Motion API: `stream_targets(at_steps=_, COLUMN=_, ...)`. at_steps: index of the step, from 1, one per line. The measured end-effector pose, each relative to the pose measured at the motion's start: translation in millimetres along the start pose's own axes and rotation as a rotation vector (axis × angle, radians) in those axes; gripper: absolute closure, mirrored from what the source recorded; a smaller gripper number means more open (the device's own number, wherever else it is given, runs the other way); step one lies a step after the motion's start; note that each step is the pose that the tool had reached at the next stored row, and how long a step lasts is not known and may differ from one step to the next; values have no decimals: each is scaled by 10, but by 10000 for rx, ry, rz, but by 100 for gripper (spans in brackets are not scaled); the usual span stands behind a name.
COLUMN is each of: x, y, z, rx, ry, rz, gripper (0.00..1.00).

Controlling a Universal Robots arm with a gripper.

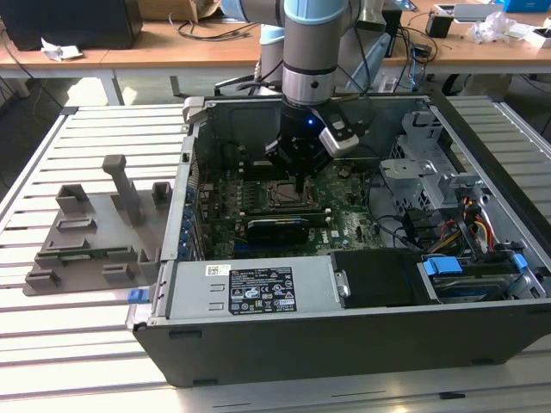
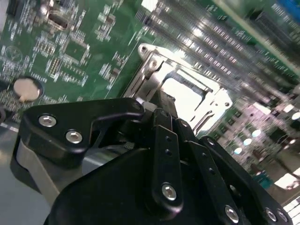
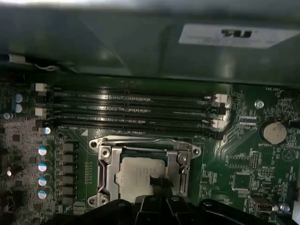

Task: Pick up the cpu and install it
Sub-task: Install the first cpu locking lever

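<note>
Claw [image 1: 297,182] low over motherboard [image 3: 243,178]; cpu [image 3: 140,176] sits in socket frame [image 3: 105,171] directly beneath its tips. The claw does not grip it; seating looks nearly done.

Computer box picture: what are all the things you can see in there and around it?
computer case: one, grey and black, open, lying on the slatted table.
motherboard: one, green, inside the case.
socket frame: one, silvery metal, on the motherboard.
cpu: one, dull silver, lying within the socket frame.
memory slots: a row, black, beside the socket frame.
coin battery: one, silver, on the motherboard.
black card: one, long, near the socket in the exterior view.
holder tray: one, grey, on the exterior view's left of the case.
gripper: one, black, right above the socket.
</note>
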State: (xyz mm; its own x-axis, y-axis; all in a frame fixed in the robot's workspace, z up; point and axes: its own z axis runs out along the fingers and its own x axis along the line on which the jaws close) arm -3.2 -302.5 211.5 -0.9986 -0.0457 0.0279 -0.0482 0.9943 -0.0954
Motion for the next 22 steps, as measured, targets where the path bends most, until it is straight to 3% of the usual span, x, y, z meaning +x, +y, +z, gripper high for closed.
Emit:
stream_targets(at_steps=4, x=2, y=-6, z=-52, rx=7, ry=1, rz=0, gripper=89)
stream_targets(at_steps=7, x=6, y=-20, z=-199, rx=6, ry=1, rz=1, gripper=89)
stream_targets(at_steps=15, x=13, y=-44, z=-448, rx=7, ry=2, rz=1, gripper=89)
stream_targets(at_steps=22, x=14, y=-46, z=-470, rx=-12, ry=1, rz=0, gripper=89)
